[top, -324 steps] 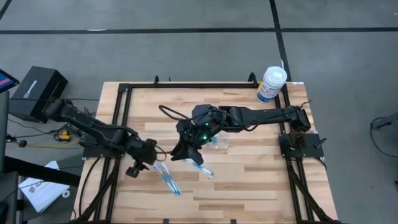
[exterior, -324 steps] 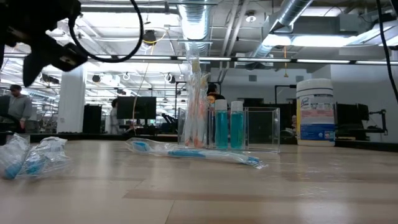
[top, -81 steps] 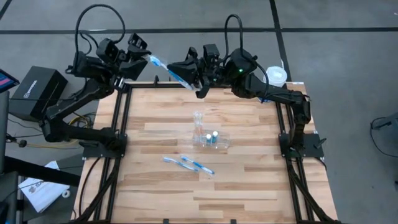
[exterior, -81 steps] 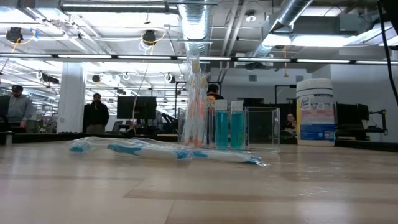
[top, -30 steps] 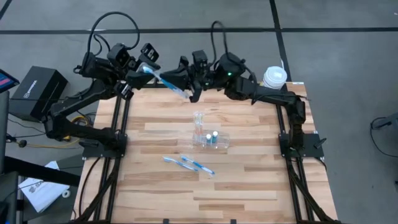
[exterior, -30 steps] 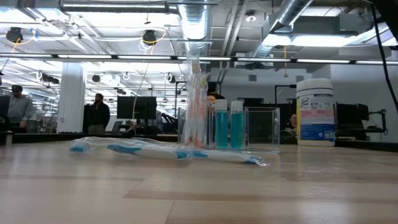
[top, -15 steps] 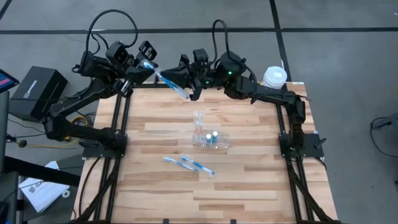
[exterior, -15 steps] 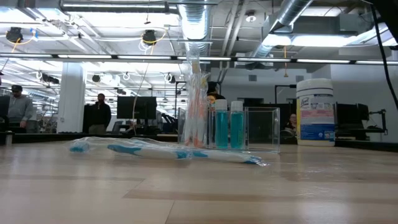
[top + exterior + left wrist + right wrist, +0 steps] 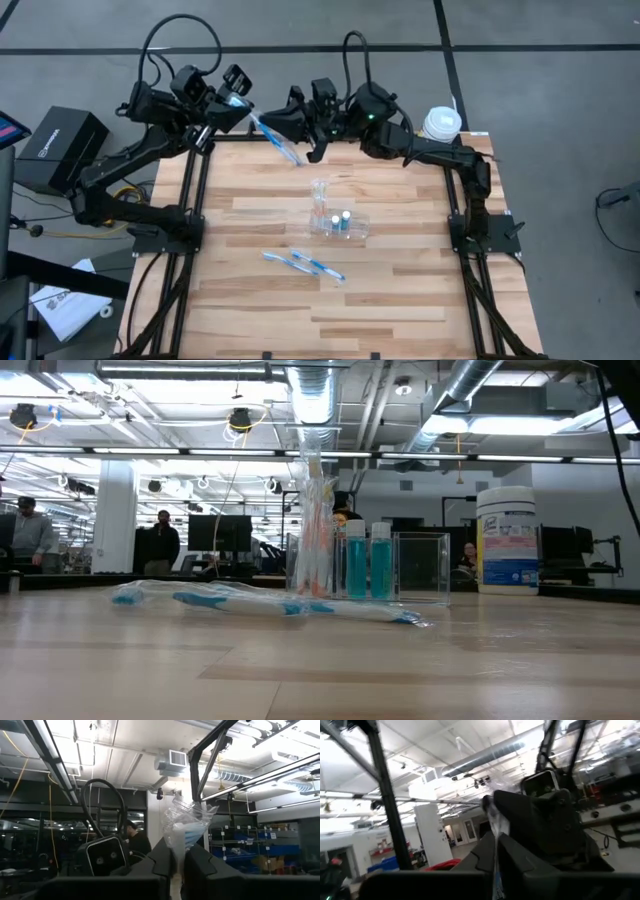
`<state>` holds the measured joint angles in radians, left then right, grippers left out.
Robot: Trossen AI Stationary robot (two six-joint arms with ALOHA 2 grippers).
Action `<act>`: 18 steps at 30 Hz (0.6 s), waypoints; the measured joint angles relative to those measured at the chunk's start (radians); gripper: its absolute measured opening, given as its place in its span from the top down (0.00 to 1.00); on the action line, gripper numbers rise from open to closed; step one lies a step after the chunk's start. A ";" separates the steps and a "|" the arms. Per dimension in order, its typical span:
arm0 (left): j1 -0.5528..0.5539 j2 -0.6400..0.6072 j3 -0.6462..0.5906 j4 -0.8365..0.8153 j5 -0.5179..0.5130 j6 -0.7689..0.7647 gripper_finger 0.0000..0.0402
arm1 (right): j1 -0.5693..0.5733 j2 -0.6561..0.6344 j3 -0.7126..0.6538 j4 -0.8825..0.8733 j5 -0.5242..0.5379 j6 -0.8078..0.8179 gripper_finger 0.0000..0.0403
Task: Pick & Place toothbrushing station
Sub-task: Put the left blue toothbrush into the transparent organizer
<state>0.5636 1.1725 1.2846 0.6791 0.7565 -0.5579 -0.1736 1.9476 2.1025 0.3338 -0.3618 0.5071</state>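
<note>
- The toothbrushing station (image 9: 336,216) stands upright near the middle of the wooden surface (image 9: 400,290), untouched and well apart from both arms.
- From above, its long axis runs roughly left to right across the boards, with the taller cup part at the left end, toward the left arm's side, and the low tray part at the right.
- In the low view the station (image 9: 372,563) shows orange-handled brushes in the cup and 2 teal bottles (image 9: 368,561) in the tray.
- Both arms are raised over the far edge of the surface, meeting above the black frame.
- The left gripper (image 9: 232,108) has its jaws pinched on one end of a wrapped toothbrush (image 9: 268,132); the left wrist view shows crinkled clear wrap (image 9: 185,827) rising between the nearly closed jaws.
- The right gripper (image 9: 290,122) has its jaws closed on the middle of the same wrapped brush.
- 2 more packaged toothbrushes (image 9: 303,264) lie flat on the surface in front of the station.
- A white canister (image 9: 437,124) stands at the far right corner.
</note>
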 joint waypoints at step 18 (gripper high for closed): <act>0.122 0.042 -0.002 -0.095 0.271 -0.131 0.97 | -0.075 -0.212 0.001 -0.569 -0.040 -0.221 0.64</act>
<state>0.6859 1.2148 1.2831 0.5843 1.0274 -0.6888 -0.2484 1.7352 2.1036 -0.2351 -0.4016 0.2866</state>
